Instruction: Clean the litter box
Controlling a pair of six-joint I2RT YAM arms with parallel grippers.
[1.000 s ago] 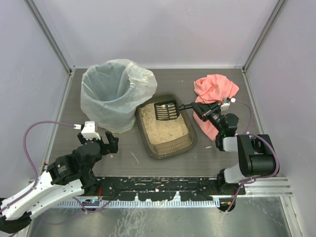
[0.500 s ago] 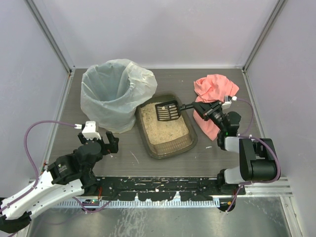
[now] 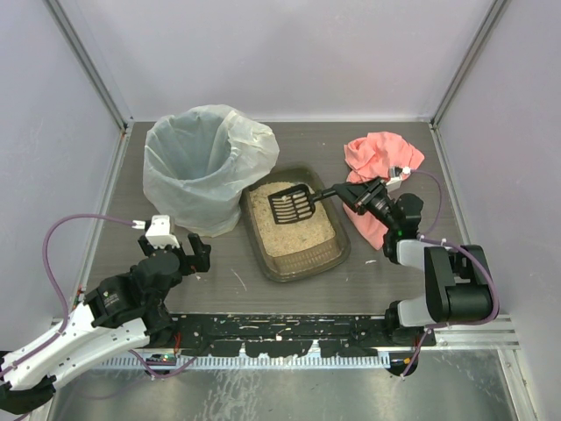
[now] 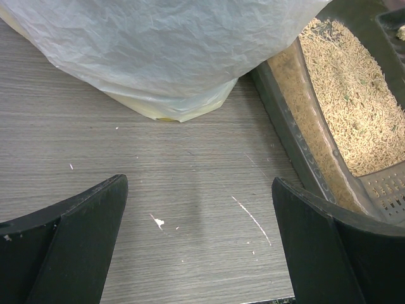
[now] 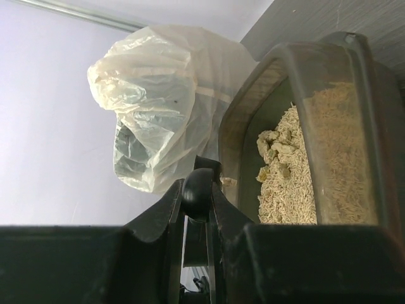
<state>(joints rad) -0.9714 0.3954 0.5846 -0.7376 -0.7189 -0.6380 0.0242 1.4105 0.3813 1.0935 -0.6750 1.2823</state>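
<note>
The litter box is a shallow, rounded-corner rectangle of dark grey-brown see-through plastic, its floor covered with tan, grainy litter. In the right wrist view, a few pale clumps lie on that litter. In the left wrist view, the box's ribbed side wall rises from the wooden table. The box lies just left of the right gripper and ahead and to the right of the left gripper. A small black slotted scoop is over the far half of the litter, with its handle running right to the right gripper. Whether the blade touches the litter cannot be told. The right wrist view shows that gripper clenched on the rounded end of the black handle, one finger pressed against each side. Just left of the box, and ahead of the left gripper, stands a tall bin lined with a whitish see-through bag, its crumpled plastic hanging down close to the box's far left corner. The left gripper is spread wide over the bare table, grasping nothing, with the bag's lower edge just ahead of it. Beyond the right gripper lies a crumpled pink cloth.
</note>
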